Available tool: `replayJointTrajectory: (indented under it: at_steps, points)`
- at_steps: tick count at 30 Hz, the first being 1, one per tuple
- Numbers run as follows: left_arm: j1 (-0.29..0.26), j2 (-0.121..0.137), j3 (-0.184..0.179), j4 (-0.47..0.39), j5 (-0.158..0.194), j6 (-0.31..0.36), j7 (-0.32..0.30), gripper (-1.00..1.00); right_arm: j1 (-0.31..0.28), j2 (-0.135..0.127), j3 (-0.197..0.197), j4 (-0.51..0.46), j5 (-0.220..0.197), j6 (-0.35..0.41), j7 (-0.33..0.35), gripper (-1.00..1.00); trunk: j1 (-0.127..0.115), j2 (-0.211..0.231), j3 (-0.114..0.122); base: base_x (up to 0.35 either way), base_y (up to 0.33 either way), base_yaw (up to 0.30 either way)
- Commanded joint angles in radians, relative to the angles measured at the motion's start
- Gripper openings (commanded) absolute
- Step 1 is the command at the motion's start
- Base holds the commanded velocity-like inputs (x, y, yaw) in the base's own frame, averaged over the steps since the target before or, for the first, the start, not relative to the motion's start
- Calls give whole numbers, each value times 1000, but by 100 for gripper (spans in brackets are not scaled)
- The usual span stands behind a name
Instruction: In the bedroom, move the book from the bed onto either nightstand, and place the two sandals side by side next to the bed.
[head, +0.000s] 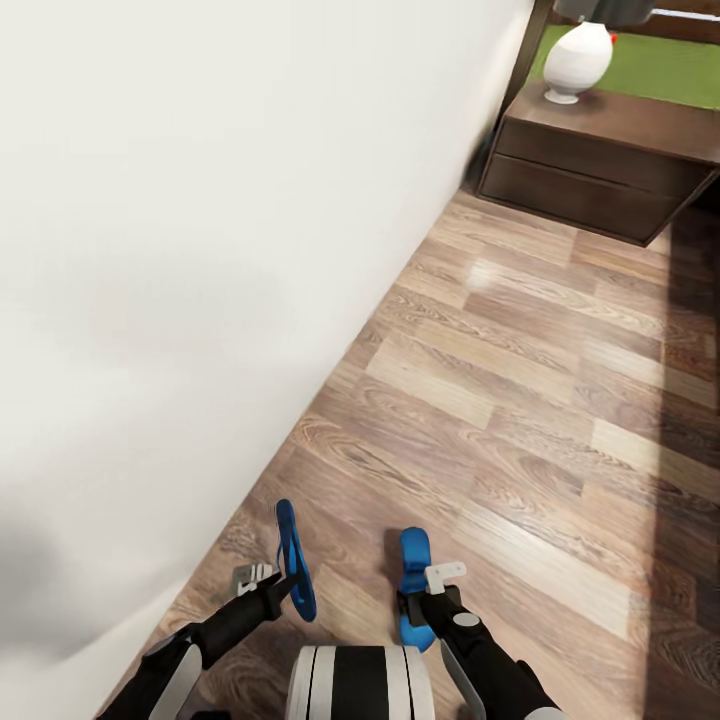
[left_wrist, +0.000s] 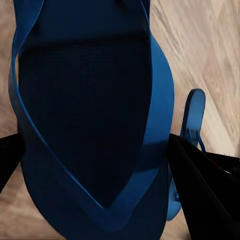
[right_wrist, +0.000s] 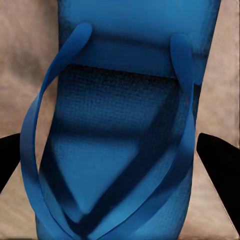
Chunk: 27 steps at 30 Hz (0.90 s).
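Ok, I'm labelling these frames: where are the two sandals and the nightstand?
Left sandal (head: 293, 560), head view, middle of its edge-on sole.
Right sandal (head: 414, 570), head view, upper half of the sole.
Nightstand (head: 600, 170), head view, middle of its drawer front.

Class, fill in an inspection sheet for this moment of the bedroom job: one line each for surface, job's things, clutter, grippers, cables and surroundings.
Surface: wood-plank floor, glossy, with a dark shadow along the right.
Job's things: two blue sandals, the left sandal and the right sandal, both held above the floor; nightstand against the far wall.
Clutter: white vase-shaped lamp base on the nightstand.
Grippers: left gripper shut on the left sandal; right gripper shut on the right sandal.
Cables: nothing seen.
Surroundings: white wall close on the left; green grass beyond the nightstand.
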Motion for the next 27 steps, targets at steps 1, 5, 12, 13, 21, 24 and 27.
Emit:
replayJointTrajectory:
  at_steps: [1, 5, 12, 13, 21, 24, 27]
  points:
    - [0, 0, 1, 0, 10, 10, -4, -100, 0, 0, 4, -1, -3, 6, -5, -100, 0, 0, 0, 0, 0, -257]
    - [0, 0, 1, 0, 10, 10, -4, -100, 0, 0, 4, -2, -3, 6, -5, -100, 0, 0, 1, 0, 0, -257]
    - [0, 0, 1, 0, 10, 10, -4, -100, 0, 0, 4, -1, -3, 6, -5, -100, 0, 0, 4, 0, 0, -257]
    - [0, 0, 1, 0, 10, 10, -4, -100, -1, 0, 4, -1, -3, 5, -5, -100, 0, 0, 4, 0, 0, -258]
    - [0, 0, 1, 0, 10, 11, -5, -100, 0, 0, 4, -3, -3, 5, -5, -100, 0, 0, 7, 0, 0, -243]
    - [0, 0, 1, 0, 10, 10, -5, -100, 0, 0, 4, -3, -3, 6, -5, -100, 0, 0, 8, 0, 0, -234]
    - [0, 0, 1, 0, 10, 11, -5, -100, 0, 0, 4, -3, -3, 6, -5, -100, 0, 0, 9, 0, 0, -234]
